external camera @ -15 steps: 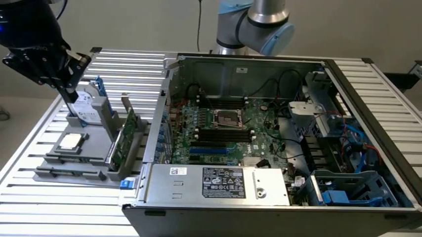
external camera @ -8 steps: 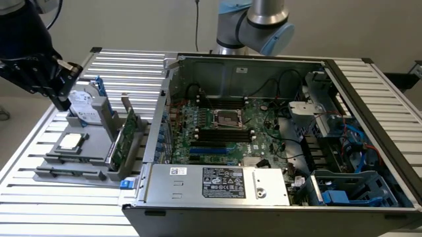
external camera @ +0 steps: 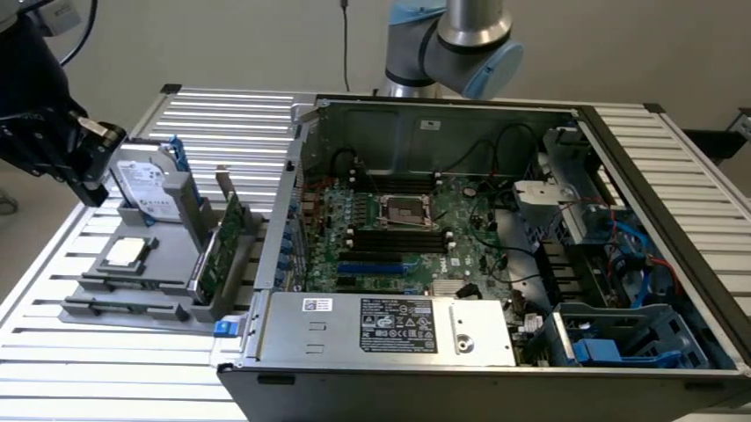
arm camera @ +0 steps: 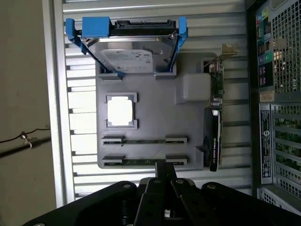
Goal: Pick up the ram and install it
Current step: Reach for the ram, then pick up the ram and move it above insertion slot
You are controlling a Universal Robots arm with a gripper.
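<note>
The pincer (arm camera: pixel 165 165) hangs over the grey tray (arm camera: pixel 155 117) with its two fingers pressed together and nothing between them. The ram (arm camera: pixel 141 162) stands on its long edge in the tray's holder straight off the fingertips, clips at both its ends. A second stick (arm camera: pixel 143 141) sits in a matching holder one row farther out. Beyond those, going away from the pincer, come the processor (arm camera: pixel 121 112) and then the hard drive (arm camera: pixel 127 54) in its blue bracket. The expansion card (arm camera: pixel 212 141) stands off to one side of the fingers. The open computer case (external camera: pixel 423 127), with its black memory slots (external camera: pixel 399 239), lies well apart from the pincer on the slatted tabletop (external camera: pixel 118 378).

The stick shows edge-on, and the tips are hovering well above it, not brushing its top edge.

By my reading, the step in hand is lining up for the pick. To do it well, the fingers would have to part and straddle the thin board across its faces, not along its length. The grip should sit between the two end clips and near the stick's midpoint, so that it lifts level. The pincer's closing line should be square to the board. A skewed grip could twist it in the holder or catch the neighbouring stick.
</note>
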